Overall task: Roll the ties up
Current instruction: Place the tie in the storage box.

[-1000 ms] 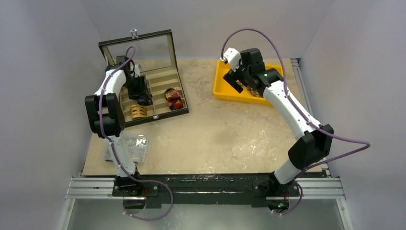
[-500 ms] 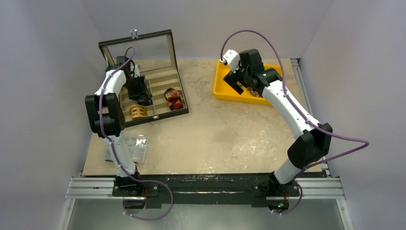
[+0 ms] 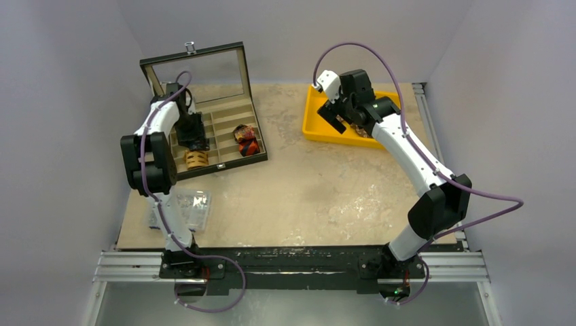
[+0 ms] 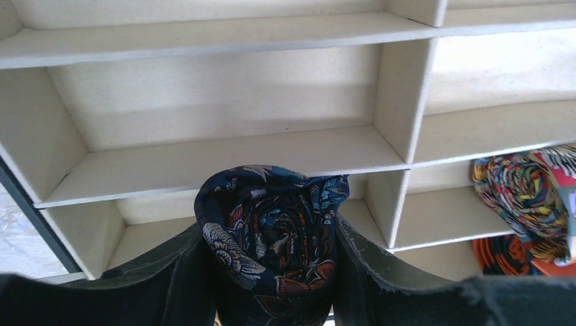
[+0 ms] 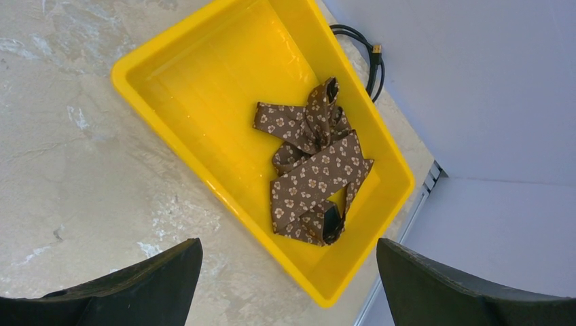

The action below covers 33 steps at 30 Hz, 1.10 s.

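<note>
While my left gripper [image 4: 268,244] is only partly open, its two fingers press the sides of a coiled navy floral tie [image 4: 272,217], held over the pale compartments of the box [image 4: 397,102]; I cannot tell which compartment lies under it. A multicoloured coil [image 4: 523,197] sits in a compartment off to the right. My right gripper [image 5: 292,272] is spread wide and holds nothing, hovering above the yellow tray [image 5: 204,88], where the brown dotted tie [image 5: 312,170] lies loose and crumpled, apart from my fingers.
</note>
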Each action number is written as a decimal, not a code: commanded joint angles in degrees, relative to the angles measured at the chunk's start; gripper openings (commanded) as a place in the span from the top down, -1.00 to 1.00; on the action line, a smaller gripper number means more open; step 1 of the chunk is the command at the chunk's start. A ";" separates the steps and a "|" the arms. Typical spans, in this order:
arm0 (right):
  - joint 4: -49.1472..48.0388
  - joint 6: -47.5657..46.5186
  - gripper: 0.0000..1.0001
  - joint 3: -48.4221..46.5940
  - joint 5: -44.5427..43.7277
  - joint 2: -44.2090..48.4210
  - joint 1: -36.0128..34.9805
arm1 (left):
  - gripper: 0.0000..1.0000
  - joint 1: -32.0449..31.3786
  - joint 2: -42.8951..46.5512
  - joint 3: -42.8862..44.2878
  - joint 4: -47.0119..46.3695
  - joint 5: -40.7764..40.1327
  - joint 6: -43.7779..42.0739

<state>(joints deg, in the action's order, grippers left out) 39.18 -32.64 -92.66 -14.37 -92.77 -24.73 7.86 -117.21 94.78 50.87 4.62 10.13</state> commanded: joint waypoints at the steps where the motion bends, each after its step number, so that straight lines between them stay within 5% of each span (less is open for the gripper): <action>1: -0.57 -0.58 -0.97 -2.16 -1.44 -0.22 0.04 | 1.00 1.15 -3.01 2.45 2.64 -8.33 0.57; 5: -0.22 -0.58 -0.97 -1.92 -1.78 0.08 0.08 | 0.97 1.09 -3.74 3.01 2.34 -8.93 0.68; 9: 0.10 -0.58 -0.97 -2.41 -1.75 -0.15 0.10 | 0.47 0.41 -3.85 3.11 1.89 -10.37 0.20; 14: 0.19 -0.58 -0.97 -3.00 -1.98 -0.56 0.07 | 0.30 -0.25 -3.22 1.97 0.46 -10.32 0.15; 16: 0.26 -0.60 -0.97 -3.12 -1.89 -0.68 0.05 | 0.03 -0.23 -3.08 1.92 0.24 -8.73 0.32; 18: 0.16 -0.56 -0.97 -3.05 -1.99 -0.58 0.03 | -0.51 -0.31 -2.69 1.67 -0.03 -7.24 0.60; 20: 0.30 -0.58 -0.97 -3.03 -1.97 -0.54 0.04 | -0.73 -0.29 -1.84 0.70 -1.10 -6.83 0.76; 28: 0.28 -0.58 -0.97 -3.01 -2.13 -0.69 0.03 | -0.49 -0.34 2.04 0.25 -3.48 -5.60 -0.59; 33: 0.37 -0.47 -0.97 -3.27 -2.09 -0.93 0.04 | -0.59 -1.11 5.03 0.71 -3.39 -5.37 -1.39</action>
<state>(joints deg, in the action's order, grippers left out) 39.81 -32.62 -93.01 -15.57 -93.51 -24.73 7.09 -117.99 94.76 49.23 -0.67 10.28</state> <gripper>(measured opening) 0.983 0.772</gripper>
